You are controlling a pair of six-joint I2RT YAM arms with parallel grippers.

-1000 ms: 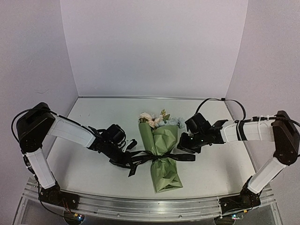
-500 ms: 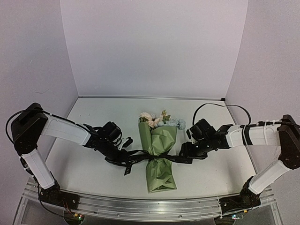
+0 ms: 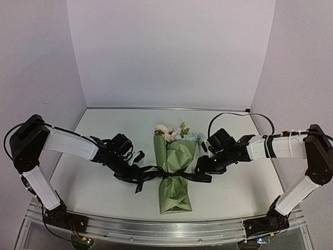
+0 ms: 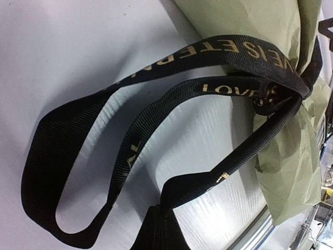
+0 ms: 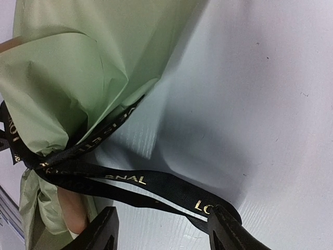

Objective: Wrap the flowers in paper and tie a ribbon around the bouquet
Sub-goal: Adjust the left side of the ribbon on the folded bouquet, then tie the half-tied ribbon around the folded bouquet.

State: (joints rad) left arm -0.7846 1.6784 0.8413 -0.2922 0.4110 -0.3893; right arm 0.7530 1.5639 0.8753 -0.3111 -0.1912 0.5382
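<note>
The bouquet lies at the table's middle, an olive-green paper cone with the flowers showing pale blue and cream at its far end. The black ribbon is knotted round its waist. In the left wrist view the ribbon loops out over the table, and my left gripper is shut on one strand. Left of the bouquet sits that left gripper. My right gripper stands open just right of the knot. Its fingers straddle a loose ribbon loop beside the paper.
White walls close the table in at the back and on both sides. An aluminium rail runs along the near edge between the arm bases. A black cable arches over the right arm.
The right jaws have opened and the gripper has dropped lower beside the knot. The bouquet's lower end has swung a little left. The left gripper stays shut on the ribbon.
</note>
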